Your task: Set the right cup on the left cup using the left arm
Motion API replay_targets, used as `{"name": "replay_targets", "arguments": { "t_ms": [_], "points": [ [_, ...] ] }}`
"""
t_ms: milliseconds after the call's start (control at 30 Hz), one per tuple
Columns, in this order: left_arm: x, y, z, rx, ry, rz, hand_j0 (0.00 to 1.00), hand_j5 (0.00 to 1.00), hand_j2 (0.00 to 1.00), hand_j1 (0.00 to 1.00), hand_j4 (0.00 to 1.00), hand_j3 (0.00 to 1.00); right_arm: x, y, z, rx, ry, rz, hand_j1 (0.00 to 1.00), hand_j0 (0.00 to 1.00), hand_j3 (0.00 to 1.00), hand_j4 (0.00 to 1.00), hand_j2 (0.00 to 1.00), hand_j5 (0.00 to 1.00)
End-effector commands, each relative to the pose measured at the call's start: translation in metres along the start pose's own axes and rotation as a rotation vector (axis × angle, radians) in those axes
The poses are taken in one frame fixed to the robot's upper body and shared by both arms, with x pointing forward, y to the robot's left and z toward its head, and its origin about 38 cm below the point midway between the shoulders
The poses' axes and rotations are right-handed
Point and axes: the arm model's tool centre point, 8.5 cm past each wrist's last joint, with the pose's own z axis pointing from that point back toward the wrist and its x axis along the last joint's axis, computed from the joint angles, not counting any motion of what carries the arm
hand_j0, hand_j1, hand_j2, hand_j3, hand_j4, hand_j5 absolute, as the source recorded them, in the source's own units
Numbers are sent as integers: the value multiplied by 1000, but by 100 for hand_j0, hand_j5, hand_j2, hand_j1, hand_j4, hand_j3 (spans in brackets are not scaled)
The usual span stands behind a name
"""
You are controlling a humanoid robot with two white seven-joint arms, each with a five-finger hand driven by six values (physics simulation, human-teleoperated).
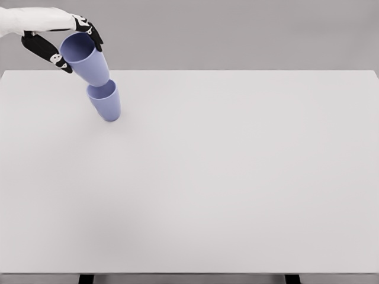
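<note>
A wide, pale desk [225, 177] was seen from the head camera, with a plain grey backdrop behind its far edge and two dark legs just visible at the bottom of the view. The left hand [62, 41] was found at the upper left corner, its white arm entering from the left edge. The black-and-white fingers [89, 29] were curled around the rim of an upper cup [86, 58], one finger being laid over the far side of the rim and the thumb pressed against the near side, so that the cup was firmly gripped. This lavender-blue cup was held tilted, its open mouth turned up and towards the camera. Its base was just above the mouth of a lower cup [105, 102] of the same colour, which stood on the desk near the far left edge and appeared likewise tilted. The two cups were not yet nested, the upper one still held above the lower. A faint shadow was cast on the desk beside the lower cup. The right arm was not seen anywhere.
</note>
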Motion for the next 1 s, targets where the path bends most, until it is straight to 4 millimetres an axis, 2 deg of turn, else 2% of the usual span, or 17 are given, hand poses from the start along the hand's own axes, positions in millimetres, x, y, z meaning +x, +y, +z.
{"name": "replay_targets", "arguments": {
  "t_ms": [0,433,767,967],
  "points": [
    [1,1,0,7,-4,5,61,61,61,61,61,61,0,0,0,0,0,0,100,100,100,100,100,100],
    [-4,-13,-4,-20,3,26,61,61,61,61,61,61,0,0,0,0,0,0,100,100,100,100,100,100],
    [-8,-13,-3,-17,12,32,61,61,61,61,61,61,0,0,0,0,0,0,100,100,100,100,100,100],
    [-11,-19,-11,-29,17,39,61,61,61,61,61,61,0,0,0,0,0,0,100,100,100,100,100,100]
  ]
}}
